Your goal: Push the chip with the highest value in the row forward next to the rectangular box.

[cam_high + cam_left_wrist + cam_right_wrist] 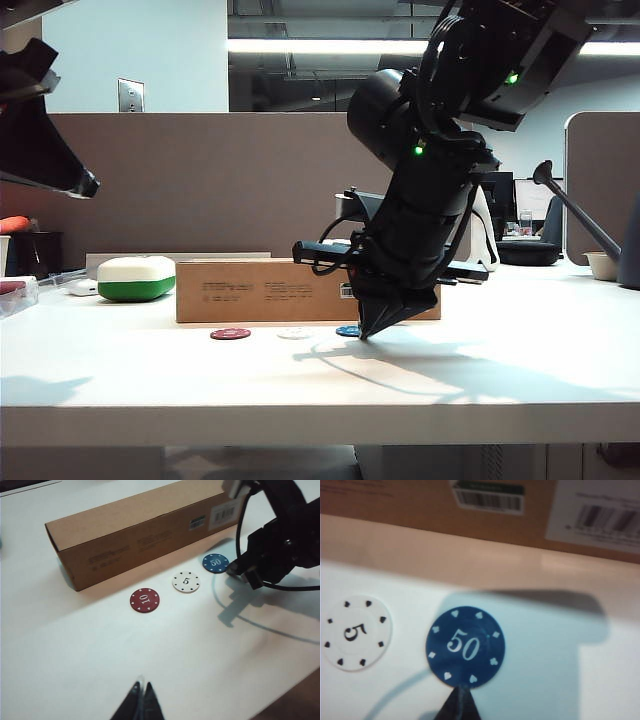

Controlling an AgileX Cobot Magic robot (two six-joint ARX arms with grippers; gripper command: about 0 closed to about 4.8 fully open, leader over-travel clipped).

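1. Here, the right tool [460, 705] has its two dark fingers pressed together into a point, its tip touching the near edge of the small flat round blue poker chip [465, 646] marked 50.
2. In the exterior view that right tool [368, 330] stands on the white tabletop [480, 380] just right of centre, with the blue chip [348, 331] at its tip.
3. The long, low brown cardboard box with barcode labels [135, 530] lies just beyond the blue chip [216, 563], near but apart.
4. Beside it in a row lie a white round chip marked 5 [186, 582] and a red round chip marked 10 [145, 600].
5. The left tool [141, 705] hangs at the bottom centre of its wrist view, fingers pressed together, well apart from the chips.
6. A green-and-white rounded case [136, 278] sits at the left of the exterior view.
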